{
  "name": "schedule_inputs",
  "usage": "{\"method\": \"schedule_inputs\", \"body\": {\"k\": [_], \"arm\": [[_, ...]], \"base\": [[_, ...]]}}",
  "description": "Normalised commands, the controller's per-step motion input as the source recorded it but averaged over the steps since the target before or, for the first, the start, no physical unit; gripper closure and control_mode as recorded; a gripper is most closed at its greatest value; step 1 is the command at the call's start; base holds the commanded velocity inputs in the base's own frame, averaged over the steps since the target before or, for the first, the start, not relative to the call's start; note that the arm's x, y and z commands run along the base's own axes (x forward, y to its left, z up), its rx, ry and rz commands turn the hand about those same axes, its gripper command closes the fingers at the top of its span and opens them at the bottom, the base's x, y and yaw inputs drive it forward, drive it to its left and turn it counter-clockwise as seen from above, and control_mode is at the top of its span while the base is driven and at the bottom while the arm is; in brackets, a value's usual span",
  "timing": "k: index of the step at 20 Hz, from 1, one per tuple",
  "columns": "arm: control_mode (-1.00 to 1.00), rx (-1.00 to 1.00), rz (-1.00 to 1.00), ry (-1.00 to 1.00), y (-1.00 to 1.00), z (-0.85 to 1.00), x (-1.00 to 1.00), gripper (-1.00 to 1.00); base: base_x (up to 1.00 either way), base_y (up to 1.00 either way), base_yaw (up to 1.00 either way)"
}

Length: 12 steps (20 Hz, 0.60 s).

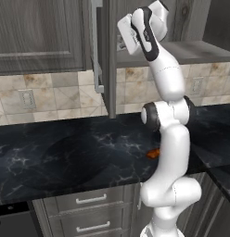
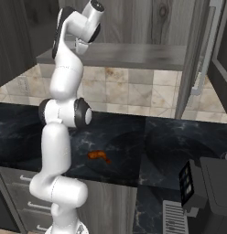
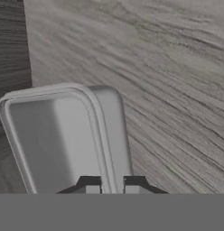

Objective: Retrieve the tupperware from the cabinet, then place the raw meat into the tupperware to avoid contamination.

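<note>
Gripper (image 3: 112, 184) pinched shut on the rim of the tupperware (image 3: 59, 135), inside the open cabinet (image 1: 105, 60) on its shelf (image 2: 133, 54); raw meat (image 2: 99, 156) lies below on the dark counter (image 2: 170, 146).

pale grey tupperware (image 3: 64, 135) inside open cabinet (image 1: 104, 55); raw meat (image 2: 99, 156) on counter.

Container up in the cabinet, meat down on the counter

The tupperware (image 3: 64, 135) sits on the cabinet (image 2: 133, 55) shelf; the raw meat (image 2: 99, 156) lies below on the counter (image 1: 66, 157), beside the arm.
</note>
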Motion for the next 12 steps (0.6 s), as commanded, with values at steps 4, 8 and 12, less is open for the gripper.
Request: {"method": "schedule_inputs", "body": {"k": [4, 8, 12], "arm": [[-1.00, 0.00, -0.03, 0.01, 0.00, 0.02, -0.18, 1.00], [-1.00, 0.00, -0.03, 0.00, 0.00, 0.19, -0.18, 1.00], [-1.00, 0.00, -0.02, 0.00, -0.01, 0.33, -0.25, 1.00]], "base": [[0.00, 0.00, 0.00], [0.00, 0.00, 0.00], [0.00, 0.00, 0.00]]}}
